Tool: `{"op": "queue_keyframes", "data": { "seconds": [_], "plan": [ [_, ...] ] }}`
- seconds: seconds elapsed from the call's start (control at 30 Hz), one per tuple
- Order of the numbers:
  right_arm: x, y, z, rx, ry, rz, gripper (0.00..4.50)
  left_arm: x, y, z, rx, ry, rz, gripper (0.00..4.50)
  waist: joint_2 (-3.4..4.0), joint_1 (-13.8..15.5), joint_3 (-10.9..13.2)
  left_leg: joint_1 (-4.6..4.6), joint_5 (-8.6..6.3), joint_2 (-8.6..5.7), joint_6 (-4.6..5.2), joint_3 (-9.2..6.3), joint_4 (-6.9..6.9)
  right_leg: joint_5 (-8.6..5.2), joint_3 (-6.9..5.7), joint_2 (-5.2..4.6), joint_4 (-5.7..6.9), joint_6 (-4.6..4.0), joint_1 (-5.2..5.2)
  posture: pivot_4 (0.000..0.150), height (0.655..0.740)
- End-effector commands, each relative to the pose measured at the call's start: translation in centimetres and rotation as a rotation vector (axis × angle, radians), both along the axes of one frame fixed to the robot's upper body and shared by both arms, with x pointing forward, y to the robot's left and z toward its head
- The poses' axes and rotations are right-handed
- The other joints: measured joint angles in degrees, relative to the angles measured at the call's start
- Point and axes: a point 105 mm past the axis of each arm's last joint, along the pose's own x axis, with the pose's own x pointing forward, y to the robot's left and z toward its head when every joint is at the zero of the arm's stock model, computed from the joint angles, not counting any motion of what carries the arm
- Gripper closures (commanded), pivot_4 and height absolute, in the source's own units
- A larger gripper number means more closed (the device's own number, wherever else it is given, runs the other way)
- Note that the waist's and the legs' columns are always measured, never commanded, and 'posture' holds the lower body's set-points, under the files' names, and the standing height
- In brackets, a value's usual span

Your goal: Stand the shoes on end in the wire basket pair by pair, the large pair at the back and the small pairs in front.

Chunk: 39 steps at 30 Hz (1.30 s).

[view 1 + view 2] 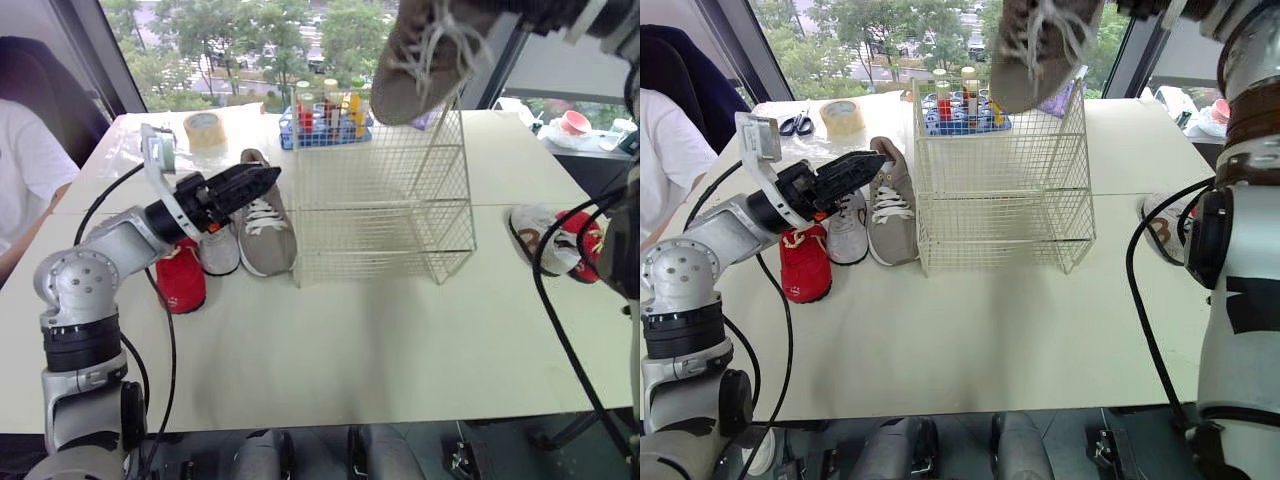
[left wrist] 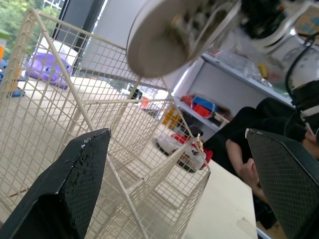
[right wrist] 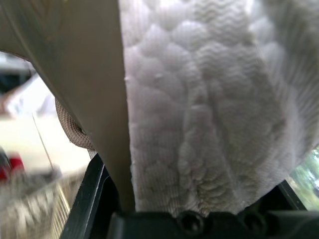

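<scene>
The right gripper is squeezing a big tan shoe, holding it high over the wire basket, and the right wrist view is showing its bumpy sole tight between the fingers. The left gripper is hanging with fingers apart over the other big tan shoe, a small grey shoe and a small red shoe beside the basket. The left wrist view is looking through the wires at more small shoes on the far side.

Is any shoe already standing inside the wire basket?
No, through the walls of the wire basket no shoe shows, and the large grey shoe hangs in the air above it.
</scene>
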Motion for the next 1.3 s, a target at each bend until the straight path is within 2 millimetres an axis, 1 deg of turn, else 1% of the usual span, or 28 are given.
{"op": "queue_keyframes", "data": {
  "seconds": [0.03, 0.17, 0.27, 0.4, 0.47, 0.5, 0.57, 0.6, 0.63, 0.73, 0.87, 1.07, 1.17, 1.23, 1.3],
  "plan": [
    [-0.7, 0.0, 1.3, -0.049, -0.074, 0.009, 2.70, -0.8, 0.1, 1.0, -0.005, -0.062, 0.006, 0.03, 0.04, 0.02, 0.03, -0.01, 0.01, 0.00, -0.02, 0.01, 0.00, 0.00, 0.00, 0.00, 0.01, 0.00, -0.02, 0.150, 0.7400],
    [0.6, -0.2, -1.0, -0.080, -0.034, -0.023, 2.70, -0.9, 0.2, 1.0, -0.001, -0.070, 0.015, 0.03, 0.06, 0.10, 0.04, -0.23, 0.06, 0.00, -0.10, -0.04, 0.00, 0.00, -0.03, -0.01, 0.05, 0.00, -0.22, 0.150, 0.7400],
    [1.3, -0.2, -2.2, -0.092, -0.013, -0.031, 2.70, -1.1, 0.2, 1.1, 0.002, -0.075, 0.021, 0.03, 0.06, 0.06, 0.04, -0.29, 0.06, 0.00, -0.11, -0.04, 0.01, 0.01, -0.04, -0.01, 0.04, 0.00, -0.25, 0.150, 0.7400],
    [2.3, -0.3, -4.8, -0.114, 0.054, -0.045, 2.70, -1.2, 0.2, 1.2, 0.013, -0.079, 0.040, 0.03, 0.06, 0.09, 0.03, -0.27, 0.07, 0.00, -0.12, -0.05, 0.06, 0.01, -0.04, -0.02, 0.05, 0.00, -0.21, 0.150, 0.7400],
    [2.6, -0.4, -5.7, -0.120, 0.078, -0.054, 1.65, -1.4, 0.1, 1.2, 0.013, -0.080, 0.043, 0.00, 0.05, 0.11, 0.03, -0.27, 0.09, 0.00, -0.15, -0.07, 0.09, 0.01, -0.04, -0.02, 0.07, -0.01, -0.20, 0.150, 0.7400],
    [2.7, -0.4, -6.1, -0.126, 0.085, -0.058, 1.23, -1.5, 0.1, 1.2, 0.014, -0.081, 0.044, 0.00, 0.05, 0.09, 0.03, -0.25, 0.09, 0.00, -0.16, -0.07, 0.09, 0.02, -0.04, -0.02, 0.08, -0.01, -0.19, 0.150, 0.7400],
    [3.1, -0.5, -7.0, -0.145, 0.096, -0.075, 0.14, -1.6, 0.0, 1.2, 0.022, -0.081, 0.046, 0.00, 0.04, 0.07, 0.02, -0.23, 0.10, 0.00, -0.17, -0.08, 0.10, 0.02, -0.04, -0.01, 0.09, -0.01, -0.16, 0.150, 0.7400],
    [3.1, -0.6, -7.2, -0.147, 0.098, -0.078, 0.04, -1.7, 0.0, 1.2, 0.025, -0.081, 0.047, 0.00, 0.05, 0.04, 0.02, -0.22, 0.10, 0.00, -0.17, -0.09, 0.11, 0.02, -0.04, -0.02, 0.09, -0.02, -0.15, 0.150, 0.7400],
    [3.2, -0.6, -7.3, -0.149, 0.095, -0.084, 0.04, -1.7, 0.0, 1.2, 0.026, -0.081, 0.049, 0.00, 0.05, 0.03, 0.03, -0.21, 0.10, -0.01, -0.18, -0.08, 0.11, 0.02, -0.03, -0.02, 0.10, -0.02, -0.15, 0.150, 0.7400],
    [3.2, -0.9, -7.3, -0.167, 0.079, -0.096, 0.04, -1.7, 0.1, 1.3, 0.028, -0.082, 0.053, 0.00, 0.07, -0.03, 0.04, -0.20, 0.13, 0.00, -0.23, -0.07, 0.13, 0.03, -0.03, -0.02, 0.14, -0.03, -0.17, 0.150, 0.7400],
    [3.0, -1.3, -6.6, -0.159, 0.056, -0.109, 0.04, -1.7, 0.0, 1.4, 0.026, -0.083, 0.053, 0.00, 0.06, -0.06, 0.04, -0.14, 0.17, 0.02, -0.28, -0.08, 0.13, 0.04, -0.03, 0.01, 0.17, -0.05, -0.15, 0.150, 0.7400],
    [2.0, -1.8, -3.9, 0.023, 0.072, -0.060, 0.04, -1.5, -0.8, 1.2, 0.021, -0.082, 0.036, 0.00, 0.07, 0.04, 0.04, -0.15, 0.18, 0.01, -0.29, -0.07, 0.13, 0.05, -0.03, 0.01, 0.17, -0.07, -0.14, 0.150, 0.7400],
    [1.4, -2.1, -2.1, 0.138, 0.070, -0.042, 0.04, -1.5, -1.2, 1.1, 0.019, -0.084, 0.018, 0.00, 0.07, 0.05, 0.04, -0.15, 0.17, 0.01, -0.29, -0.08, 0.12, 0.05, -0.03, 0.01, 0.17, -0.07, -0.15, 0.150, 0.7400],
    [1.2, -2.4, -1.7, 0.161, 0.075, -0.040, 0.04, -1.5, -1.4, 1.1, 0.018, -0.085, 0.012, 0.00, 0.07, 0.06, 0.04, -0.15, 0.17, 0.01, -0.29, -0.08, 0.10, 0.05, -0.03, 0.01, 0.17, -0.07, -0.16, 0.150, 0.7400],
    [1.3, -2.6, -1.8, 0.149, 0.073, -0.055, 0.04, -1.4, -1.4, 1.1, 0.018, -0.085, 0.011, 0.00, 0.07, 0.14, 0.04, -0.17, 0.17, 0.01, -0.29, -0.08, 0.08, 0.05, -0.03, 0.01, 0.15, -0.07, -0.16, 0.150, 0.7400]
  ]
}}
